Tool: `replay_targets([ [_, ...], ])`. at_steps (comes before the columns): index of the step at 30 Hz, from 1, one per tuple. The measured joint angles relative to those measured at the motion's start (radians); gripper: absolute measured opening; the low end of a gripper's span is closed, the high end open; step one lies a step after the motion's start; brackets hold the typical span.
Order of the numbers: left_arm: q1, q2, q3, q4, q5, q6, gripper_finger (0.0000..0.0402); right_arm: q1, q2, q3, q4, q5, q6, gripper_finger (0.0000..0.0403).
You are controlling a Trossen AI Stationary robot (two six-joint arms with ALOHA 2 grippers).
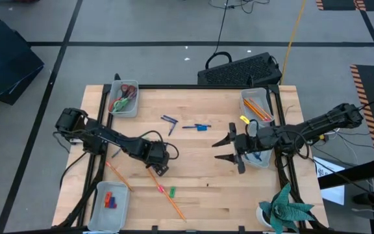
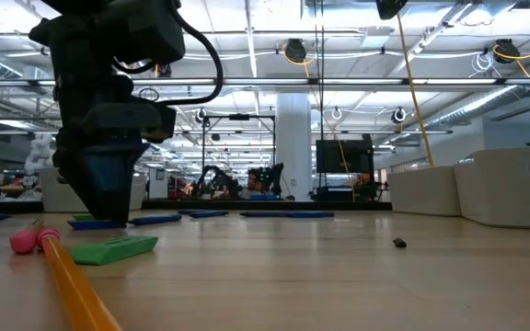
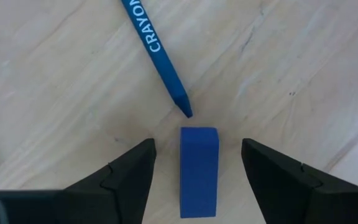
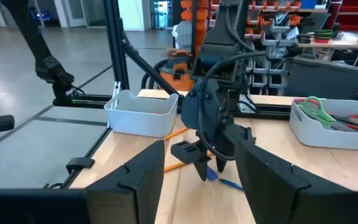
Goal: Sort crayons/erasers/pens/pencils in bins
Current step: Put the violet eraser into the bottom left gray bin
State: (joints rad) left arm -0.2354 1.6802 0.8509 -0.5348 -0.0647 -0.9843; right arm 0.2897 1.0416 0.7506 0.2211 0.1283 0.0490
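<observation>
My left gripper points down at the table's near left middle, open. Its two fingers stand on either side of a small blue eraser block that lies flat on the wood, and touch nothing. A blue crayon lies just beyond the block. My right gripper hovers open and empty at the right middle. Orange pencils, a green eraser and a pink one lie near the front. Pens lie at the table's middle far side.
Four bins: far left with scissors, near left with red and blue pieces, far right with orange pencils, and one under my right arm. A yellow piece lies by the far right bin. A green plant stands near right.
</observation>
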Motion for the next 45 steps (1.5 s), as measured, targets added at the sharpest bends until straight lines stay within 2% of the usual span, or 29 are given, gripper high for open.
replay_targets([
  [3,-0.002,0.0,0.0,0.002,0.003,-0.003,0.0237,0.0,-0.001,0.0,0.0,0.0,0.002,0.0187],
  [7,0.004,0.0,0.0,-0.013,0.022,-0.084,0.0206,0.0,-0.001,0.0,0.0,0.0,0.017,0.0187],
  [11,-0.006,0.001,-0.001,-0.014,-0.02,-0.13,0.0177,0.0,-0.001,0.0,0.0,0.0,0.017,0.0187],
  [14,-0.007,0.001,-0.001,-0.014,-0.027,-0.163,0.017,0.0,-0.001,0.0,0.0,0.0,0.017,0.0187],
  [22,-0.012,0.002,0.001,-0.063,-0.035,-0.135,0.021,0.0,-0.001,0.0,0.0,0.001,0.017,0.0187],
  [27,-0.01,0.002,0.002,-0.073,-0.035,-0.118,0.0208,-0.001,-0.001,0.0,0.007,0.003,0.01,0.0187],
  [31,0.004,0.002,0.002,-0.081,-0.028,-0.183,0.0219,-0.002,-0.001,0.0,0.008,0.078,0.018,0.019],
  [38,0.009,0.002,0.001,-0.078,-0.009,-0.168,0.0257,-0.002,-0.001,0.0,0.044,0.098,-0.024,0.0202],
  [45,-0.016,0.006,0.051,-0.098,-0.021,-0.171,0.0245,-0.005,-0.001,0.0,0.052,0.137,-0.088,0.0203],
])
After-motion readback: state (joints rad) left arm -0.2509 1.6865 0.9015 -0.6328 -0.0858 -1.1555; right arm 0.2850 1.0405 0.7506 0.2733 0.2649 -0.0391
